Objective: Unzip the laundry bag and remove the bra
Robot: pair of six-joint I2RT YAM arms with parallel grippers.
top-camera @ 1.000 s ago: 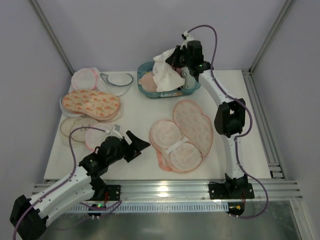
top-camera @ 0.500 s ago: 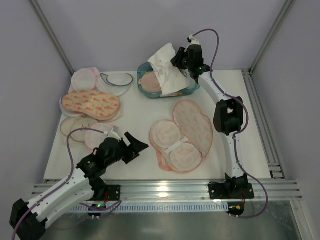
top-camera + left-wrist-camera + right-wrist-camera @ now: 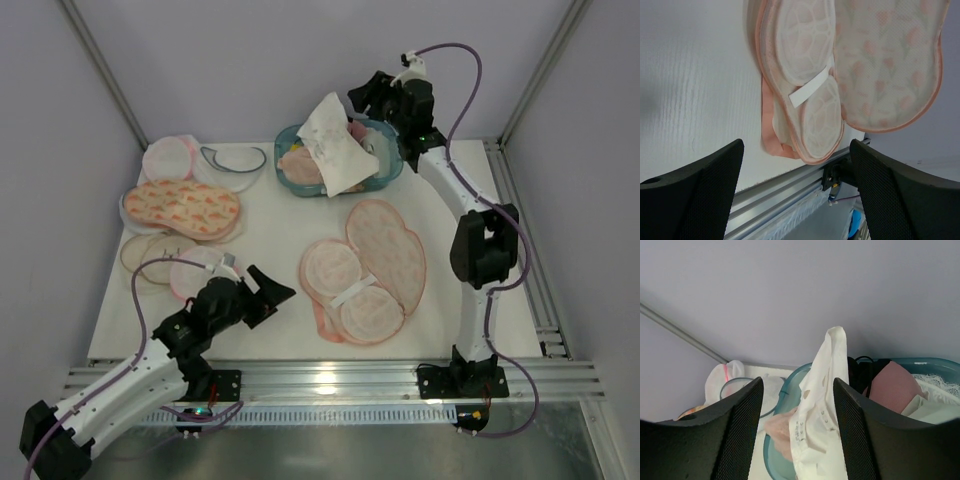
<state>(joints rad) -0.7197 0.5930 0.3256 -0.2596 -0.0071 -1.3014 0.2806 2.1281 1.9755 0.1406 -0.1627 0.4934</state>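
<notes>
Right gripper: upper centre-right of the overhead view, above the basket; jaws parted, nothing clamped. Bra: white and crumpled, standing up in the gap ahead of those fingers in the wrist view, its lower part lying in the teal basket and draped over the near rim; whether it touches the right-hand finger cannot be told. The basket also holds pink garments. Left gripper: lower left of the overhead view, low over the table, jaws wide apart, empty. Laundry bag: centre of the table, unzipped and spread flat, flap folded out to the right, white mesh cups and a white strap showing inside; near the left gripper, apart from it. Printed bag: left side, closed, carrot pattern, among round white pouches.
</notes>
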